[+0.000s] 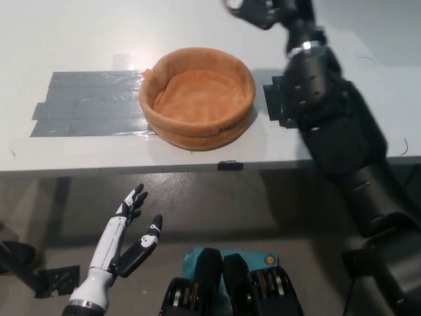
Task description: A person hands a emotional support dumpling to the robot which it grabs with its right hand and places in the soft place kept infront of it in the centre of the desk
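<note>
The orange soft bowl (198,99) is the reference point. It stands upright on the white desk (79,33), near the desk's front edge, and its round padded wall encloses a bare orange floor. Nothing lies inside it.

Right hand (260,11): black, raised at the top edge of the view, beyond and to the right of the bowl. The hand is partly cut off by the frame and blurred. Whether its fingers are closed or spread cannot be told. The black right arm (342,138) runs from the lower right corner up across the desk, passing just right of the bowl without touching it.

The dumpling toy is not visible anywhere. It is not in the bowl and not on the desk around it. Whether the right hand holds it cannot be determined.

Left hand (125,240): white with dark fingertips, resting below the desk's front edge, forward and left of the bowl. Its fingers are spread apart and hold nothing.

Grey tape patch (89,102): flat on the desk, directly left of the bowl, its right end meeting the bowl's wall.

Black mat (279,105): flat on the desk, just right of the bowl, partly covered by the right arm.
</note>
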